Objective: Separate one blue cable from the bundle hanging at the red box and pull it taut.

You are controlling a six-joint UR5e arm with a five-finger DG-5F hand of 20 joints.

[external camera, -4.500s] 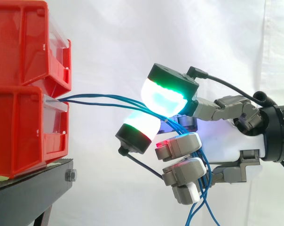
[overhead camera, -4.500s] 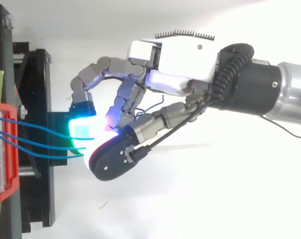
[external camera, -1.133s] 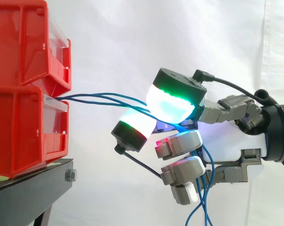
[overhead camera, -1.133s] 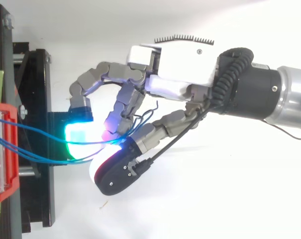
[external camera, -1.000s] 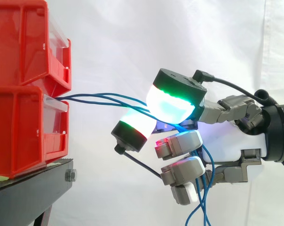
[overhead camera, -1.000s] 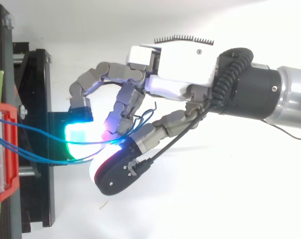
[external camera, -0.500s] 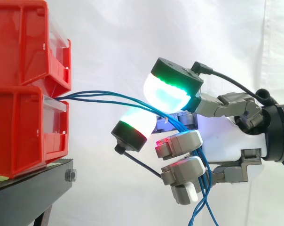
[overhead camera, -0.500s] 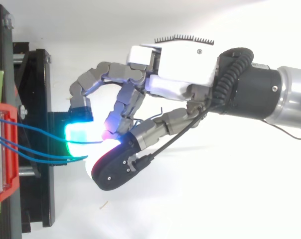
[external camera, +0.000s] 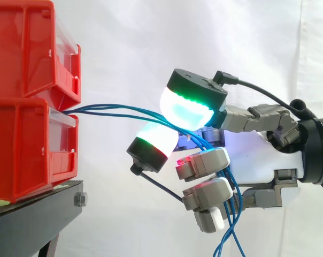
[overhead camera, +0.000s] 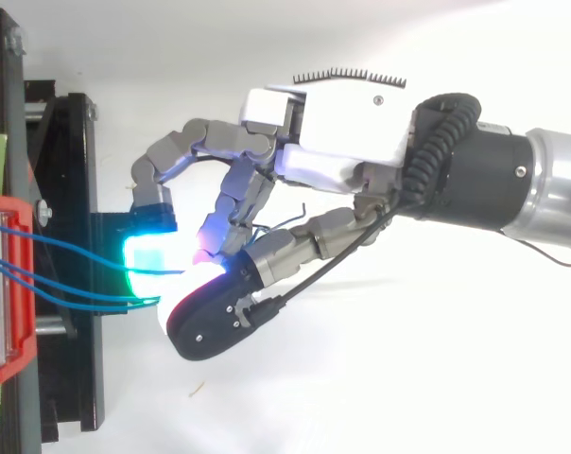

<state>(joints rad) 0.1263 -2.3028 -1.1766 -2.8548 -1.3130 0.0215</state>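
- Blue cables [external camera: 105,110] run from the red box [external camera: 28,144] front into our hand [overhead camera: 328,118], whose glowing pads [external camera: 185,110] pinch several strands together.
- We see a risk: pulling now would tauten the whole bundle, since no single cable is isolated.

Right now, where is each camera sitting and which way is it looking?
Side view: beside the work at about its height, looking level across at the red bins on the black stand; the hand, curled round the blue cables, and the arm come in from the right edge.
Top view: above the work, looking down; hand and arm reach from the right edge toward the bins at the left.
Shared: both show the same hand, cables, bins and stand.
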